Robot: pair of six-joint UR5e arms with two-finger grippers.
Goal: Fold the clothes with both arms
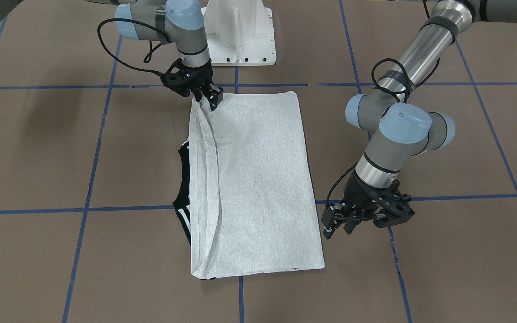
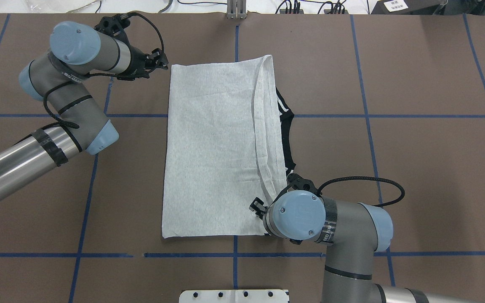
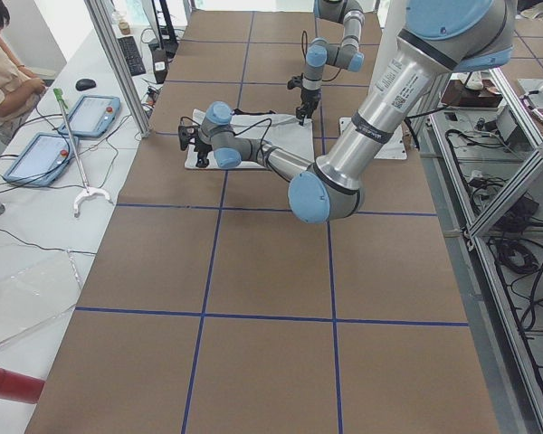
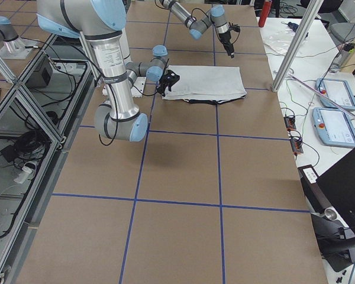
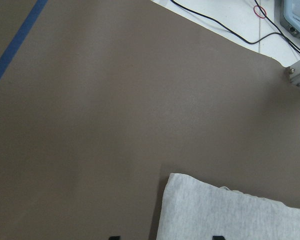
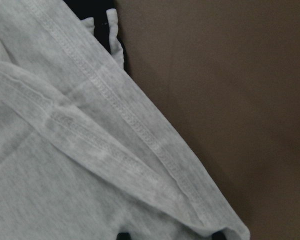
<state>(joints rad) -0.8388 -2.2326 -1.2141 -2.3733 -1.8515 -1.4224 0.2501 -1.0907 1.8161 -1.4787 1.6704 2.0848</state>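
Observation:
The grey T-shirt [image 1: 258, 179] lies folded into a long rectangle on the brown table [image 2: 415, 168], print hidden. Its black collar and shoulder stripes [image 2: 286, 126] stick out from under the folded-over hem side. My right gripper [image 1: 211, 96] stands over the shirt's near hem corner; in the right wrist view the shirt's hem [image 6: 140, 135] lies flat between the spread fingertips, so the gripper is open. My left gripper [image 2: 160, 63] hovers just off the shirt's far corner [image 5: 190, 195], open and empty; it also shows in the front-facing view [image 1: 339, 226].
The white pedestal base [image 1: 240, 36] stands at the robot's edge of the table. Blue tape lines [image 2: 369, 126] grid the brown mat. Beyond the far edge are a desk with tablets [image 3: 90, 113] and a seated person [image 3: 0, 81].

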